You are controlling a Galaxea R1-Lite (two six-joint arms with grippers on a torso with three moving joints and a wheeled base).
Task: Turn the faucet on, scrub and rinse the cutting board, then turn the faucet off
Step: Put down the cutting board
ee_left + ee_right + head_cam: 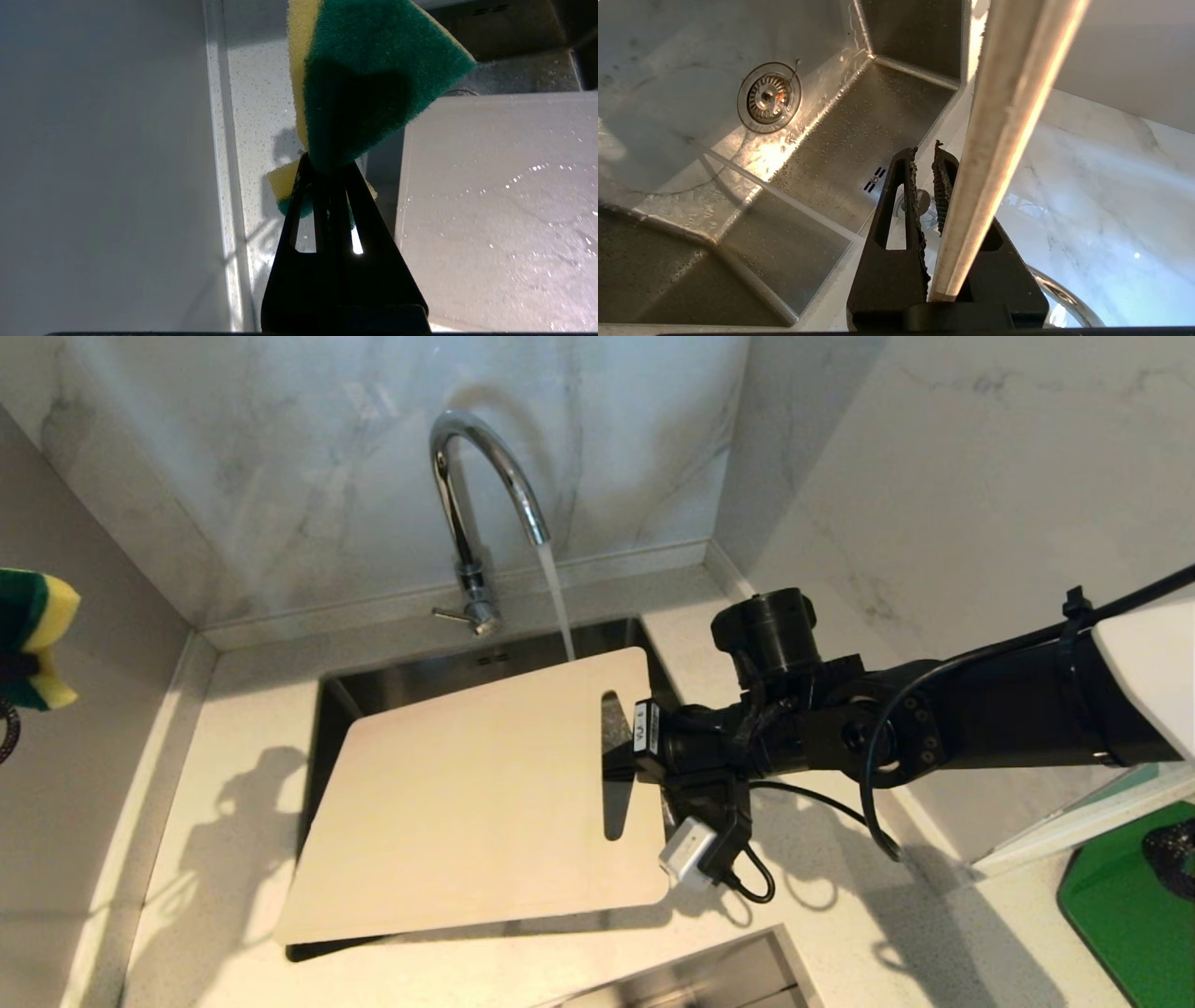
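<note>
Water runs in a thin stream from the faucet (481, 504), which stands at the back edge of the sink (411, 677) where the table meets the marble wall. The stream lands near the far corner of the cutting board (476, 793). The board is held tilted above the basin, covering most of it, its near edge reaching over the sink's front rim. The right claw (644, 737) has the board by its short handle-slot edge, the fingers closed on the thin rim from both sides. In the right wrist view the board's edge runs between the fingers (906, 196), with the drain (769, 97) below. The left claw (327, 168) is off at the table's left side, beside the wall, pinched tight on a yellow-and-green sponge (369, 79). Droplets glisten on the board's surface.
</note>
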